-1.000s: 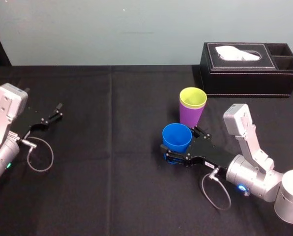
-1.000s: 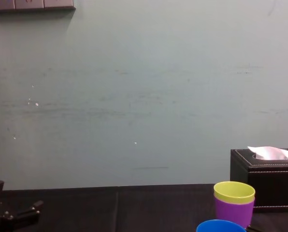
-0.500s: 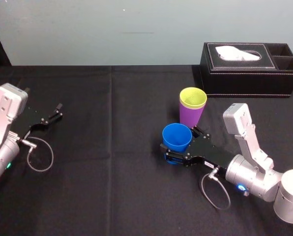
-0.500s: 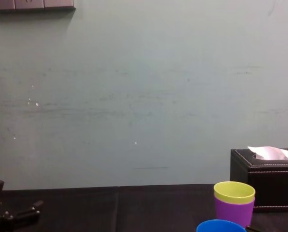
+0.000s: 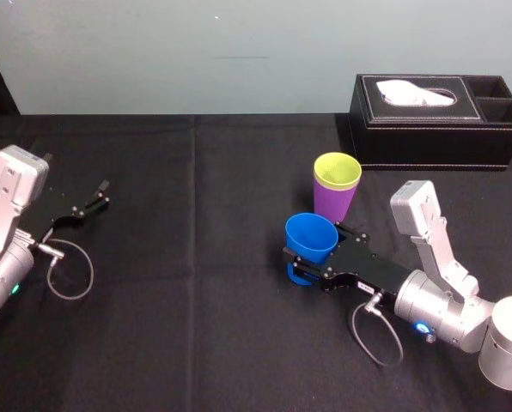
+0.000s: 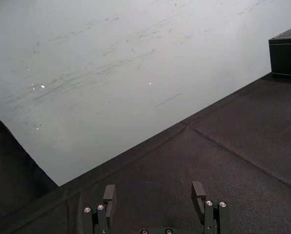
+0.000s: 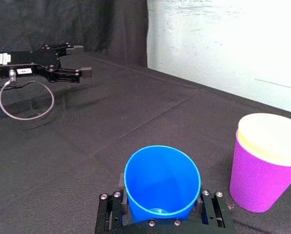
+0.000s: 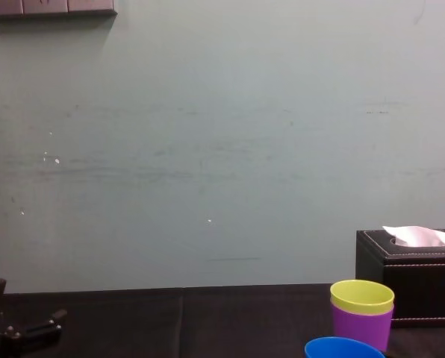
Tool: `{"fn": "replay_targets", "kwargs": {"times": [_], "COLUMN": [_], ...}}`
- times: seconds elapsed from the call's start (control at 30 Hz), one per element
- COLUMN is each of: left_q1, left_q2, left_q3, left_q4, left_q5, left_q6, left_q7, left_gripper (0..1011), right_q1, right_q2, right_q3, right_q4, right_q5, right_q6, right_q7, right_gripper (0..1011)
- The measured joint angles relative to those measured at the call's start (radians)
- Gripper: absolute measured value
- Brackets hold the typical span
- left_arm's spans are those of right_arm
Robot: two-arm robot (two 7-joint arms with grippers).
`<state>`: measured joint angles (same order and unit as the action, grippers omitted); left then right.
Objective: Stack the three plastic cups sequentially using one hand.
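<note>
The right end effector [image 5: 301, 263] clamps its flat jaws on either side of the blue cup [image 5: 310, 239] near the middle of the black desk [image 5: 196, 309], the cup's mouth facing up. In the right wrist view the blue cup [image 7: 161, 181] sits squarely between the two jaw bars of the right end effector [image 7: 161, 204], gripped low on its wall. Its base still touches the desk.

Just behind it and slightly to the right stands the purple cup [image 5: 333, 204], upright, with the yellow-green cup [image 5: 338, 170] nested inside so that only its rim band shows. The blue cup and this pair are near each other but apart. From the chest view the yellow-green cup [image 8: 362, 296] rises out of the purple cup [image 8: 361, 328], with the blue cup [image 8: 342, 349] in front.

A black tissue box [image 5: 436, 124] stands at the desk's far right edge, against the pale wall [image 5: 196, 51].

The left end effector [image 5: 103, 194] is parked at the desk's left side, well apart from the cups, its jaws spread with nothing between them.
</note>
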<state>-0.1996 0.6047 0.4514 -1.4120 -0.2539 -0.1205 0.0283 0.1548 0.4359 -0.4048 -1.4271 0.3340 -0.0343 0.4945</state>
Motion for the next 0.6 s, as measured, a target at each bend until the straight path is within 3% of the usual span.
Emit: {"fn": "replay_targets", "kwargs": {"times": [0.27,0.6], "left_q1": [0.000,0.000], "left_q2": [0.000,0.000], "left_q3": [0.000,0.000], "left_q4": [0.000,0.000], "left_q5": [0.000,0.000], "left_q6": [0.000,0.000], "left_q7": [0.000,0.000], "left_gripper": [1011,1011], "right_q1": [-0.017,0.001], "right_q2": [0.018,0.047], "right_q3": [0.008,0.031], "right_q4": [-0.046,-0.140], "right_q5": [-0.001,0.012], "right_q6": [-0.016,0.019], "right_q7": [0.000,0.003], "right_gripper": [729,729]}}
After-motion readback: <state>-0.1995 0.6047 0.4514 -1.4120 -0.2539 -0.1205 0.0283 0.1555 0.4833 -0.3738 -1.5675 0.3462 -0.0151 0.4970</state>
